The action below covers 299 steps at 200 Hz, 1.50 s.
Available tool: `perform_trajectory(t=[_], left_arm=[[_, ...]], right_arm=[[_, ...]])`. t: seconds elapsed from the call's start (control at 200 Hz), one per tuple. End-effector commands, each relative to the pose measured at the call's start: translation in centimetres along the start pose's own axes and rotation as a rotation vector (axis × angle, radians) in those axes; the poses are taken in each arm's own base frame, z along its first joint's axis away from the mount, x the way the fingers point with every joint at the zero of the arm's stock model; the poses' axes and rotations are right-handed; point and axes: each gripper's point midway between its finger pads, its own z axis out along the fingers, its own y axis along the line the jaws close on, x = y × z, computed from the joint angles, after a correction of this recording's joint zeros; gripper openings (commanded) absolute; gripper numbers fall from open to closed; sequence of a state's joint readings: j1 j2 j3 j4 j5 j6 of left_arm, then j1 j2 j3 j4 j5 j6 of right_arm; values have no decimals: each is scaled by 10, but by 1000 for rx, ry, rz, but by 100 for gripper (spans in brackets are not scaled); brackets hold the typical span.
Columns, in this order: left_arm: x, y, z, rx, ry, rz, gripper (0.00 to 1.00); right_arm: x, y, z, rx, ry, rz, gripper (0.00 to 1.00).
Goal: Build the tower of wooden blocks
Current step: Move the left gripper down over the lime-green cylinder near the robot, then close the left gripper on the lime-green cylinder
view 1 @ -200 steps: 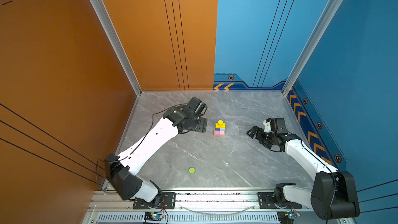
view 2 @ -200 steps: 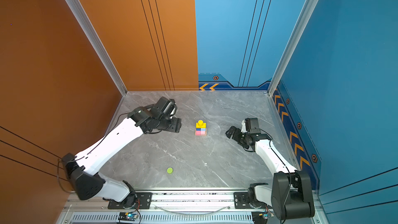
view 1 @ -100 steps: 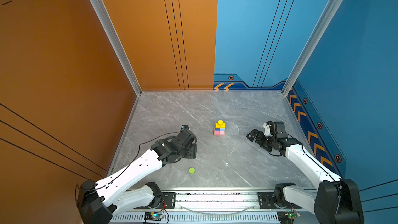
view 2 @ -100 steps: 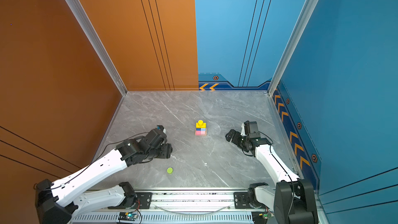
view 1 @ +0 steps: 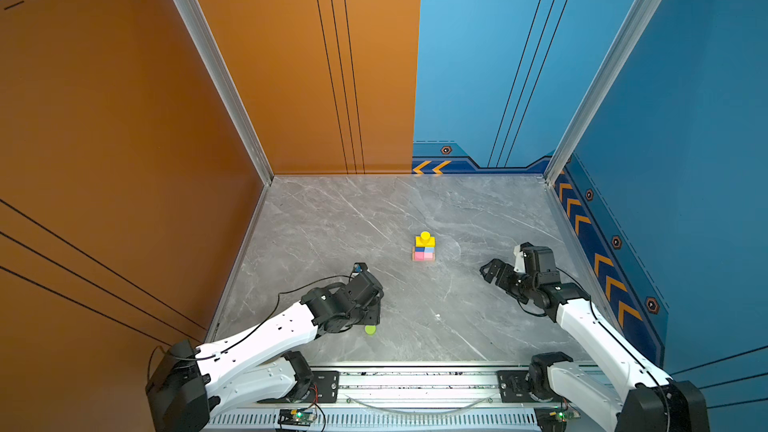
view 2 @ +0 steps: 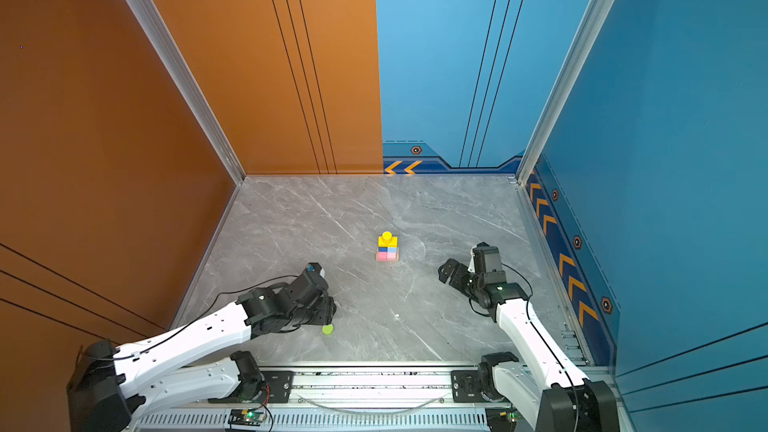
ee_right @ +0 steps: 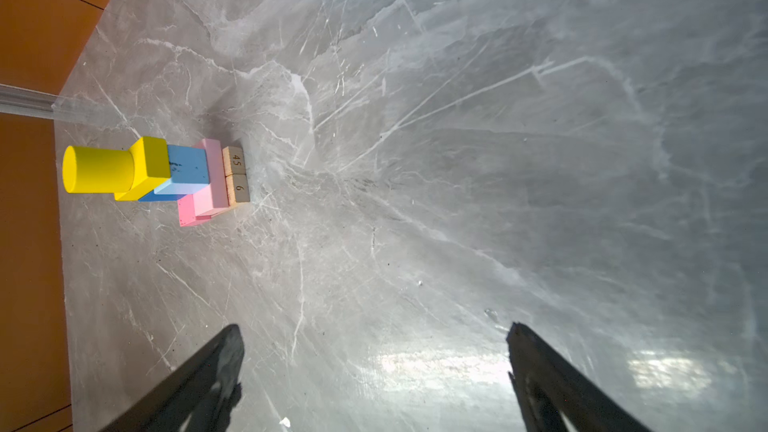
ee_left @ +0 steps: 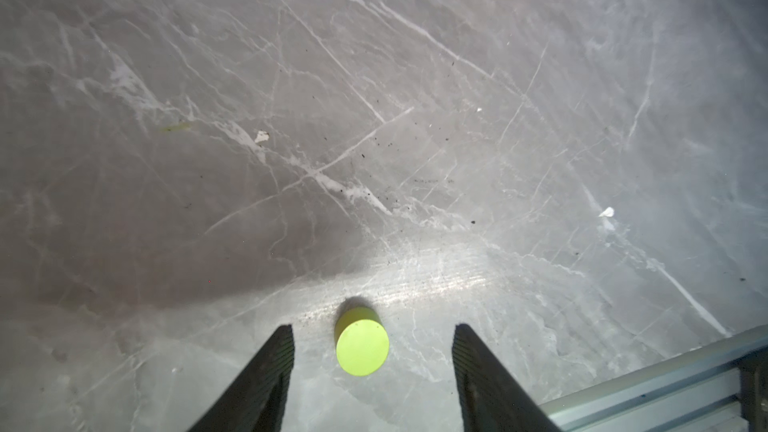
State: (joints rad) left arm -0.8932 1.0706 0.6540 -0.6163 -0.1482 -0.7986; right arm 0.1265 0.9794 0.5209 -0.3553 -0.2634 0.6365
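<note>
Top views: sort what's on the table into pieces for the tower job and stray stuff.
Job: tower; lime-green cylinder, upright, untouched, flanked by the fingers of the open left gripper.
Lying about: small white flecks on the table.

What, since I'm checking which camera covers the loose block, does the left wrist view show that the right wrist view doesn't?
Only the left wrist view: the lime-green cylinder on the table, framed by the left hand's open fingers without touching them, plus a metal rail at the table's edge. Only the right wrist view: the tower, tan planks lowest and a yellow cylinder topmost, the orange wall behind it, and the open, empty right hand. Both: the grey marble table and two dark fingers spread apart, gripping nothing.
</note>
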Motion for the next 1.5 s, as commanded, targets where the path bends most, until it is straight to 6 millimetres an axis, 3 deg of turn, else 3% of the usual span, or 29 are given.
perform_trajectory(t=[0.0,0.496,1.156,1.492], left_arm=[[12,-1,9,-19,45,11,63],[45,3,33,-125,179,71,62],[60,15,43,-191,226,58,52],[55,11,42,-186,208,57,46]], right_arm=[[0,-6,0,22,-22,10,100],[4,-9,7,23,-3,13,100],[9,-14,12,31,7,22,100],[10,-14,13,29,9,22,100]])
